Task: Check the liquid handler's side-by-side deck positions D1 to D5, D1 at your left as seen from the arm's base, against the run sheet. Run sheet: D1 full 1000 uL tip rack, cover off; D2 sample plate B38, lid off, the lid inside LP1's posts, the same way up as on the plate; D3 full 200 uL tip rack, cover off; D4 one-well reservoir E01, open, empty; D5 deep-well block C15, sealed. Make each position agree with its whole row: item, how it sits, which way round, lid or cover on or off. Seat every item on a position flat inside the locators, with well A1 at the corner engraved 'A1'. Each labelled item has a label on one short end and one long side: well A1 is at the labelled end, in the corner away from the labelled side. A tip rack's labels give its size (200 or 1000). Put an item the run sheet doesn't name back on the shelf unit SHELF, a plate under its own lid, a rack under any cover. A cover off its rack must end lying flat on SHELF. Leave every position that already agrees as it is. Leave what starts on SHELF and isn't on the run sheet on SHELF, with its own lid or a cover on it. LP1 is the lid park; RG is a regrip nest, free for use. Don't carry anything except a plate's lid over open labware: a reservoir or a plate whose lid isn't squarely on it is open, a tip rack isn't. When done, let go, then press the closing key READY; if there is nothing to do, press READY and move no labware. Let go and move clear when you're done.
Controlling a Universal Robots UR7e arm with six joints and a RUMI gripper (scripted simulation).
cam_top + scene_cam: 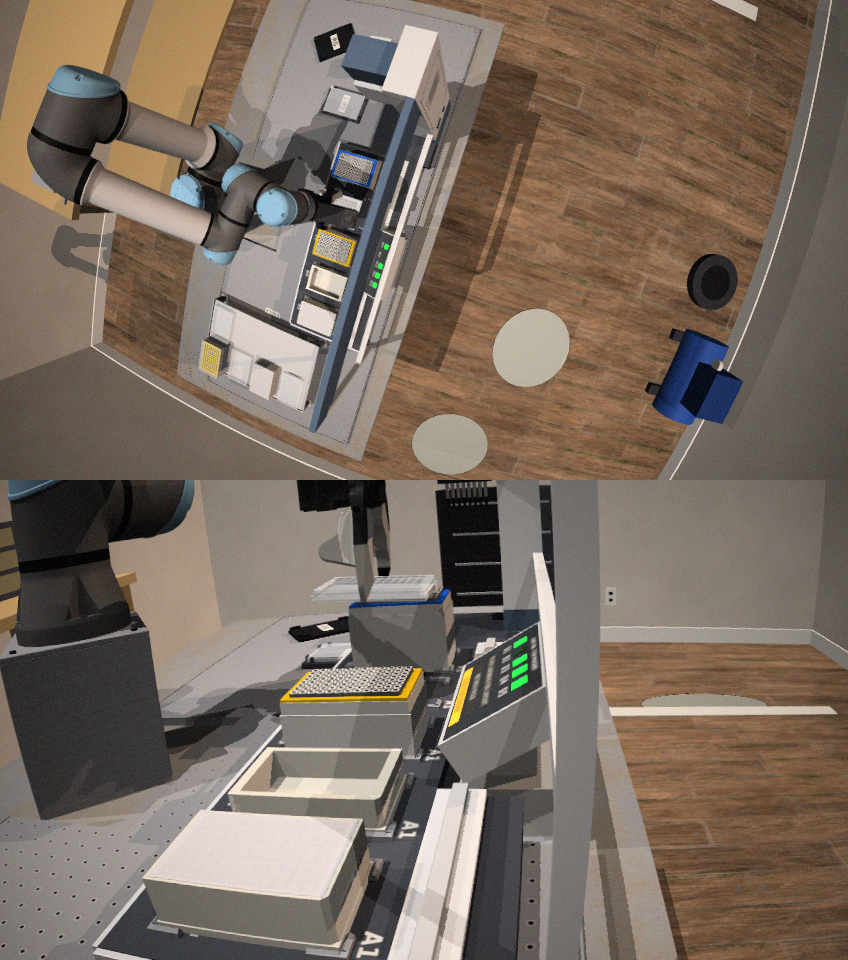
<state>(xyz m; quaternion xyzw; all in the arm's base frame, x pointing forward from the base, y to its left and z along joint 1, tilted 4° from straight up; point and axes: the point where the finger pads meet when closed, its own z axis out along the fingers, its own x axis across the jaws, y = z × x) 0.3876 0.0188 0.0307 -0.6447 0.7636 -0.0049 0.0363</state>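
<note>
Holding a clear plate (380, 587) clamped in my half-shut fingers (364, 569), I risk tilting it against the blue-rimmed rack (399, 628).
</note>
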